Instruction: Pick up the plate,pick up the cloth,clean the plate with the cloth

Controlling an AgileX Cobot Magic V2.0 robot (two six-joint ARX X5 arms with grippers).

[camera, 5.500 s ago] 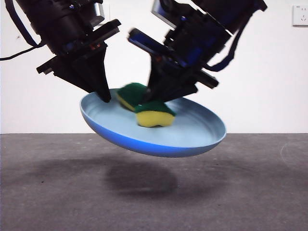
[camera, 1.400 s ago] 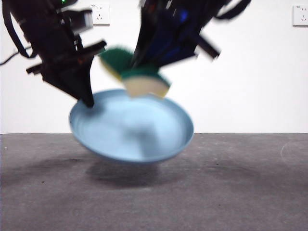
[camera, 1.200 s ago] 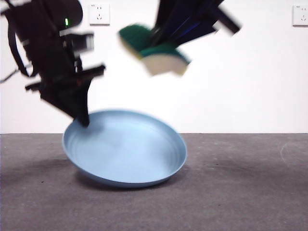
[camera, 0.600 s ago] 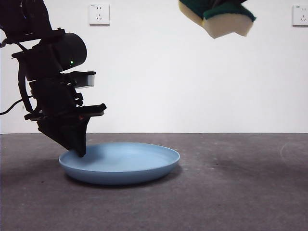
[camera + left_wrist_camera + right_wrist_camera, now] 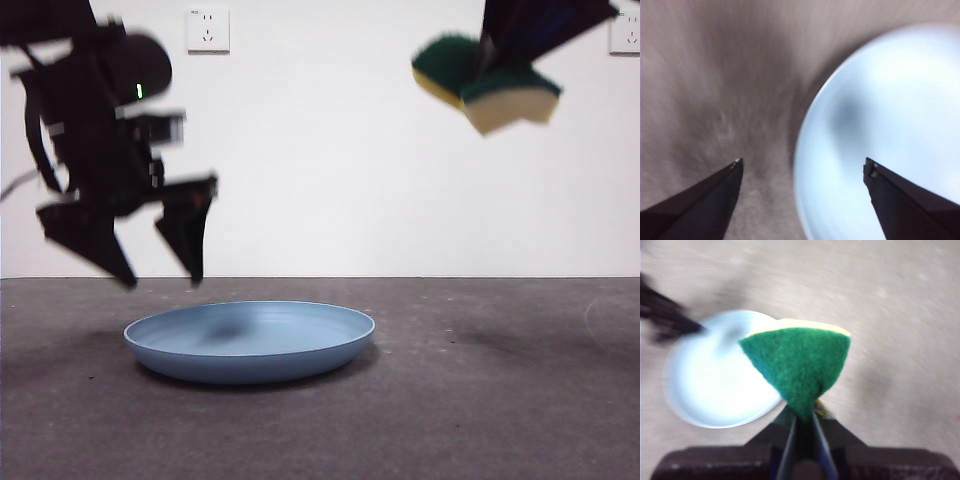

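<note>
Front view: the light-blue plate (image 5: pixel 250 340) lies flat on the grey desk (image 5: pixel 480 400), hollow side up, with nothing touching it. My left claw (image 5: pixel 160 262) hangs just above the plate's rim on the side nearest that arm, blurred by motion, its two black jaws spread wide and holding nothing. That spread tells me the plate is released and resting on its own weight, so I judge the wiping is finished.

High at the far side, well apart from the plate, my right claw (image 5: pixel 497 72) clamps the cloth (image 5: pixel 488 84), which is really a yellow sponge with a dark green scouring face. The sponge is pinched hard in the middle, so it folds into two lobes.

In the right wrist view, the cloth (image 5: pixel 800 365) stands folded with green facing out, its fold caught between the tight jaws, and the plate (image 5: pixel 720 375) sits below and off to one side.

In the left wrist view, the open jaws frame the plate (image 5: pixel 890 135) edge and bare desk (image 5: pixel 715 75).
</note>
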